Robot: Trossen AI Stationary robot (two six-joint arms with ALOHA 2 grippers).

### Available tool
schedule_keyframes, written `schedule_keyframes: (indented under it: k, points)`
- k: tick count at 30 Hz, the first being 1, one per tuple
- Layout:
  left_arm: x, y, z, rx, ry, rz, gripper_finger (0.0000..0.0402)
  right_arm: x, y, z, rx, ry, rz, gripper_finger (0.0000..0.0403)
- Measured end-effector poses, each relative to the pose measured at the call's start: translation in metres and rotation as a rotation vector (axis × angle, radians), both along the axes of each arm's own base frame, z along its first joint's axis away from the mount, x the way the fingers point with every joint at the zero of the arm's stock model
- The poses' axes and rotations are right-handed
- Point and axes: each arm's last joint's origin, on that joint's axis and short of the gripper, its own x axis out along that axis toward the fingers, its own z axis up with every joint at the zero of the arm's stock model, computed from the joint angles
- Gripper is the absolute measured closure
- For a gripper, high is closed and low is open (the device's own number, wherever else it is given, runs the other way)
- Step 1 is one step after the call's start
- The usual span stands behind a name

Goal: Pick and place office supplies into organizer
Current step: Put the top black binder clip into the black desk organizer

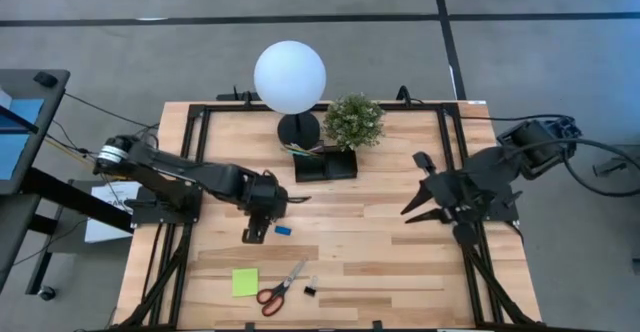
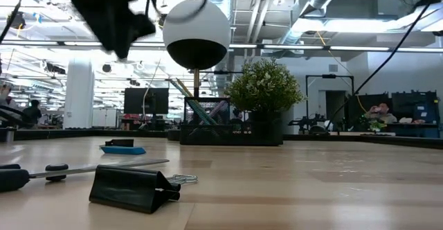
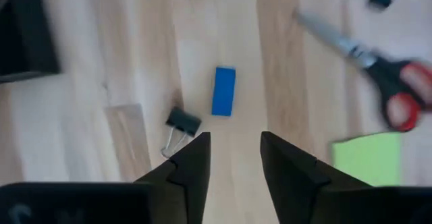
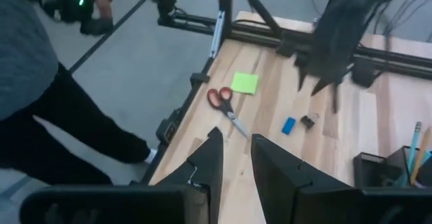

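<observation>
My left gripper [image 3: 233, 163] [image 1: 257, 232] hangs open above the table's middle, pointing steeply down, with nothing between its fingers. Just ahead of it a small blue eraser [image 3: 224, 90] [image 1: 283, 230] lies flat on the wood, and a black binder clip [image 3: 182, 123] lies beside it. The red-handled scissors [image 1: 280, 290], a lime-green sticky pad [image 1: 245, 282] and a second binder clip [image 1: 310, 290] lie near the front edge. The black organizer [image 1: 325, 162], holding pens, stands at the back. My right gripper [image 4: 233, 160] [image 1: 415, 204] waits raised at the right, open and holding nothing.
A lamp with a white globe [image 1: 290, 77] and a round black base [image 1: 298, 127] stands behind the organizer, next to a potted plant [image 1: 353, 120]. A person [image 4: 40, 82] stands beyond the table's edge. Bare wood lies between the two arms.
</observation>
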Motion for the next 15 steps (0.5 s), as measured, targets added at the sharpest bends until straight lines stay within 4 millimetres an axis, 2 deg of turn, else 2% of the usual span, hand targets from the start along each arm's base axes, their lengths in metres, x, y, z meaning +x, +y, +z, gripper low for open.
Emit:
schedule_keyframes:
  k: [6, 12, 15]
  points:
    - [0.006, -0.001, -0.04, 0.046, 0.115, -0.126, 0.022, 0.009, -0.01, 0.003, 0.024, -0.038, -0.058, 0.0332]
    - [0.023, -0.002, -0.07, 0.142, 0.08, -0.303, 0.0174, 0.013, -0.018, 0.004, 0.029, -0.049, -0.102, 0.0332]
    - [0.029, 0.005, -0.08, 0.154, 0.091, -0.32, 0.0166, 0.014, -0.02, 0.004, 0.057, -0.038, -0.131, 0.0332]
